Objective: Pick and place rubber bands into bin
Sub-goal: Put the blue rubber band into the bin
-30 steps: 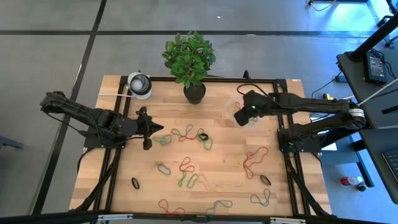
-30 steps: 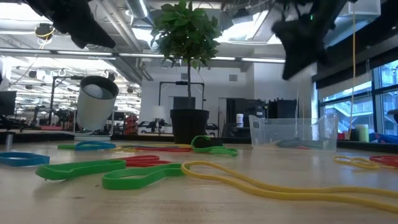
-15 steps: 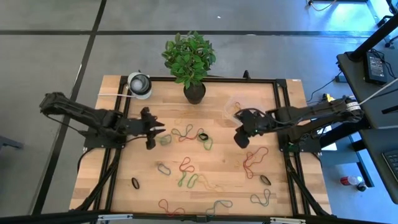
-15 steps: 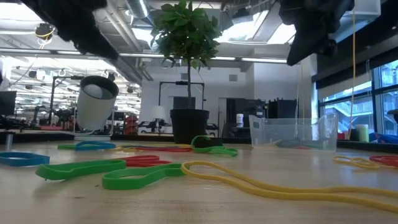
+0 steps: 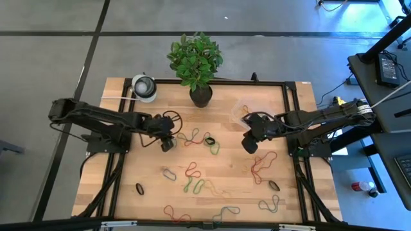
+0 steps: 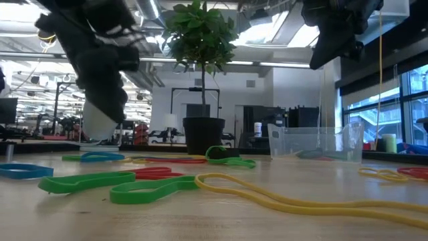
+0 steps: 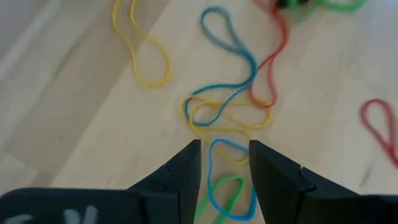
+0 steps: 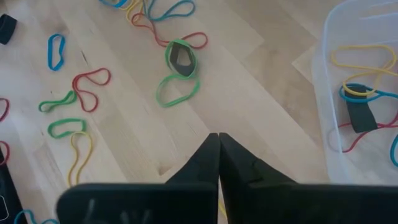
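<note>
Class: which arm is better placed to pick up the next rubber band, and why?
Left. The left gripper is open right above a tangle of bands. The right gripper is shut over the wood beside the bin, with a yellow band partly showing under it.

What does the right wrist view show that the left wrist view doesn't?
Only the right wrist view shows the bin, holding yellow, blue and red bands plus a black one, and the right gripper shut above the wood. Only the left wrist view shows the left gripper open over a tangle of blue and yellow bands. Both show the wooden table with loose rubber bands scattered on it.
</note>
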Controlling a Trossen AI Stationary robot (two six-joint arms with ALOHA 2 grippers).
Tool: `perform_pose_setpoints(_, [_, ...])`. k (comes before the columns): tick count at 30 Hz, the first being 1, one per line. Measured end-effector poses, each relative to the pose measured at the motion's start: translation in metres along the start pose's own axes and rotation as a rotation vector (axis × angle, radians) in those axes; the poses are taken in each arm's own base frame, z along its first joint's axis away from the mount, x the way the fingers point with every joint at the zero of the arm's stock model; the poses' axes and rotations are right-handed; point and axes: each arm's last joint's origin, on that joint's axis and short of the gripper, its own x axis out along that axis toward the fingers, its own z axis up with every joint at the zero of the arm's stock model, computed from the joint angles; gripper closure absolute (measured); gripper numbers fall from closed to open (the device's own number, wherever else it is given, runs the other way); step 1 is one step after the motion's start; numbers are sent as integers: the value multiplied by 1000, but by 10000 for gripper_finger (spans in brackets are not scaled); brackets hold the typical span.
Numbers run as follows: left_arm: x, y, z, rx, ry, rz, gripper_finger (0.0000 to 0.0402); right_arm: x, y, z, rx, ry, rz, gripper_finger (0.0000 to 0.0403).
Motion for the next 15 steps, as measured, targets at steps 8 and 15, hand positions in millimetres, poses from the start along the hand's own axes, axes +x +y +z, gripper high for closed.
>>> perform_pose_setpoints(8, [22,4,-3,28,113,18,282,0,0,0,-1,-1,-1,396])
perform_pose_setpoints(15, [34,2,-4,93,147,11,304,0,0,0,-1,-1,-1,395])
